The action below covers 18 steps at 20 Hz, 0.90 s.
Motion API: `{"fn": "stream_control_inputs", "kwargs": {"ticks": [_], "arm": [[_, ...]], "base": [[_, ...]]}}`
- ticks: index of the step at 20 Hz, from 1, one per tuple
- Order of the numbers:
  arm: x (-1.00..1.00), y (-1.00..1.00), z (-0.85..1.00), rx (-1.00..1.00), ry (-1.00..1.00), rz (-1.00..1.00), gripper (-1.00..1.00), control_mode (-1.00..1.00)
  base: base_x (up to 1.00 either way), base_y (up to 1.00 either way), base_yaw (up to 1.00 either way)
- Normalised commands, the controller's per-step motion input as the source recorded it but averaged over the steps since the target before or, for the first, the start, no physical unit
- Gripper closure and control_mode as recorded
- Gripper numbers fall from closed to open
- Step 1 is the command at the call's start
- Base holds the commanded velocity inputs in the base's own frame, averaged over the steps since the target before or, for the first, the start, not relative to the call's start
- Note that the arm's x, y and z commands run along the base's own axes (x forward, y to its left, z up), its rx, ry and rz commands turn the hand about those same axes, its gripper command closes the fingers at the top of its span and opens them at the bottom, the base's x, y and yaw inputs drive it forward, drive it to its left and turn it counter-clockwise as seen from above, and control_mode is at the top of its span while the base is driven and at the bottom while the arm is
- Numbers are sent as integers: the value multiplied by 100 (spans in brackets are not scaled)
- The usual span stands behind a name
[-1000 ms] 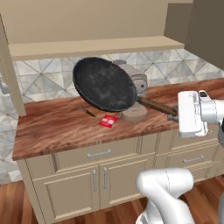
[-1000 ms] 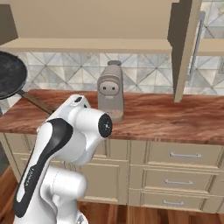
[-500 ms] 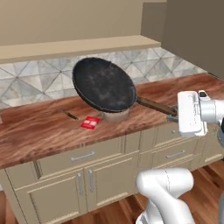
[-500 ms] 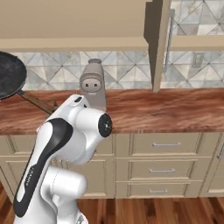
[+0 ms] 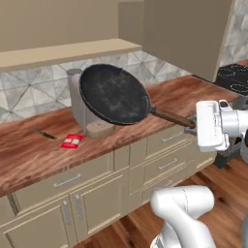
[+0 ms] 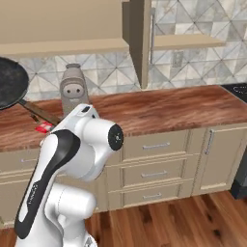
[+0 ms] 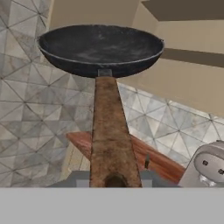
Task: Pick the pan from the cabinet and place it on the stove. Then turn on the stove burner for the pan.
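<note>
Pan (image 5: 114,95), round, black and worn grey inside, hangs in the air above the wooden counter (image 5: 29,155), carried out ahead of the pincer (image 5: 193,125) by its long brown handle (image 7: 109,135). The pincer appears clenched on the handle's far end, though its fingertips are mostly hidden behind the wood. Holding it by the end keeps the bowl well clear of the arm while the base travels. Just beyond the pan stands a grey canister-like appliance (image 6: 74,90), and a small red packet (image 5: 72,141) lies on the counter beside it. Farther off to the pincer's right, the glossy black stove (image 5: 233,77) sits at the counter's end, past the beige cabinet (image 6: 138,41), so the pan is not yet placed.
</note>
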Motion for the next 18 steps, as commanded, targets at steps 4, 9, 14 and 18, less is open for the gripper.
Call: {"fn": "stream_control_inputs", "kwargs": {"ticks": [4, 9, 14, 18], "arm": [[0, 0, 0, 0, 0, 0, 100, 100], [0, 0, 0, 0, 0, 0, 100, 100], [0, 0, 0, 0, 0, 0, 100, 100], [0, 0, 0, 0, 0, 0, 100, 100]], "base": [[-51, -60, -34], [-57, -56, -39], [-50, -41, -43], [-33, -44, -46]]}}
